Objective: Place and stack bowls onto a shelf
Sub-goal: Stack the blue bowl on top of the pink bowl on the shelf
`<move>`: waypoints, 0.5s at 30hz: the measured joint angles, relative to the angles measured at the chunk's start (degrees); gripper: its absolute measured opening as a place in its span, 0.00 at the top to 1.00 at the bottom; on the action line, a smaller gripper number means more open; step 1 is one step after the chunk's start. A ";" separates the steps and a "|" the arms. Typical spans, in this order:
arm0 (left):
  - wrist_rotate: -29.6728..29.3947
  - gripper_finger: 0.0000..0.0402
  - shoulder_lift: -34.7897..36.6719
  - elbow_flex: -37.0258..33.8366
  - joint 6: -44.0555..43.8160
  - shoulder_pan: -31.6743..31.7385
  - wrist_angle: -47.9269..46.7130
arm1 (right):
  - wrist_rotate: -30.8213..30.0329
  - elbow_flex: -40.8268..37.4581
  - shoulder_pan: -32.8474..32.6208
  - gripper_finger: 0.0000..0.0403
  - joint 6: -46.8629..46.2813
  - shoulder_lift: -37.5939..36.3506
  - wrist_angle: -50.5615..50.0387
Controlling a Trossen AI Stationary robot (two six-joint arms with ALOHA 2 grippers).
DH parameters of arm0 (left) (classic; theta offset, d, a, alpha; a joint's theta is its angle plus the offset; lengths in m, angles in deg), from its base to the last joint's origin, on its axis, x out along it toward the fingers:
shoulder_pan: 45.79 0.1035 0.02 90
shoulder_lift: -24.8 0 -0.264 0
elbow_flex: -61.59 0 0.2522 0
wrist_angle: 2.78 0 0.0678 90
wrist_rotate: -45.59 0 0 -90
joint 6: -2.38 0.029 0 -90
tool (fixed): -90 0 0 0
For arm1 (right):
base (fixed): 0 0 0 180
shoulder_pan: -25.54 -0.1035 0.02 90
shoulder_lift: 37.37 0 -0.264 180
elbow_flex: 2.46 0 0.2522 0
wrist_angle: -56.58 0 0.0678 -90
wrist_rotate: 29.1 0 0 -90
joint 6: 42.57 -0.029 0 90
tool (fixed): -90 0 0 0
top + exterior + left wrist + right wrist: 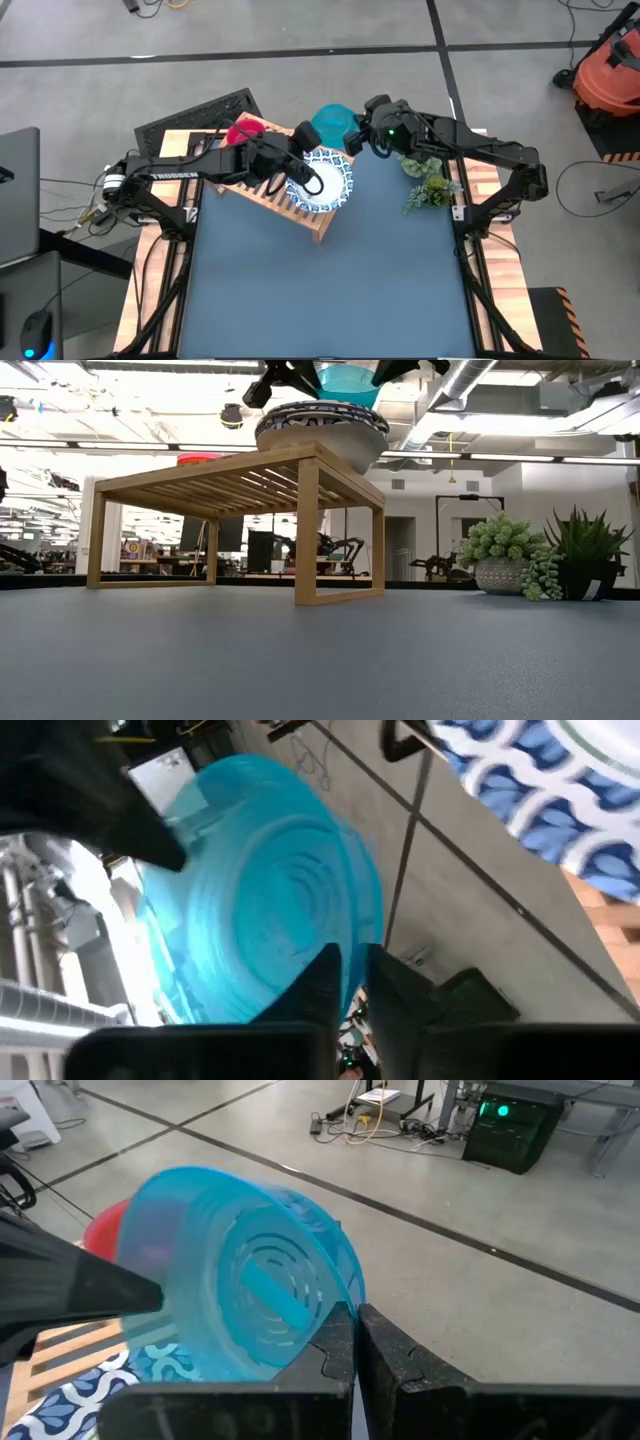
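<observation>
Teal bowl (pixel 333 122) between both grippers' fingers (pixel 340 1342)

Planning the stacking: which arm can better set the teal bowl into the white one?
Probably left: left gripper and right gripper both pinch the teal bowl, but left reaches over the shelf.

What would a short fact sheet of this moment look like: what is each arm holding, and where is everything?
Held item: teal plastic bowl, tilted, raised above the rack
Left gripper: shut on the teal bowl's rim
Right gripper: shut on the same bowl's rim
Shelf: light wooden slatted rack on the blue-grey table
On shelf: white bowl with blue patterned rim at its corner; red bowl at the far side
Nearby: potted green plants, right side of table
</observation>
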 joint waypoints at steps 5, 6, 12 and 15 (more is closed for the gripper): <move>-0.20 0.98 -0.04 -0.02 2.07 0.04 -0.44 | 0.97 0.00 -0.21 0.93 0.61 -0.03 0.25; -0.28 0.98 -0.04 -0.04 2.05 0.04 -0.45 | 1.31 0.00 -0.21 0.93 1.36 -0.09 0.25; -0.45 1.00 -0.07 -0.07 2.00 0.11 -0.45 | 2.59 0.03 -0.57 0.84 4.15 -0.25 0.85; -0.79 1.00 -0.11 -0.11 1.92 0.15 -0.30 | 4.40 0.07 -0.47 0.73 4.24 -0.39 1.55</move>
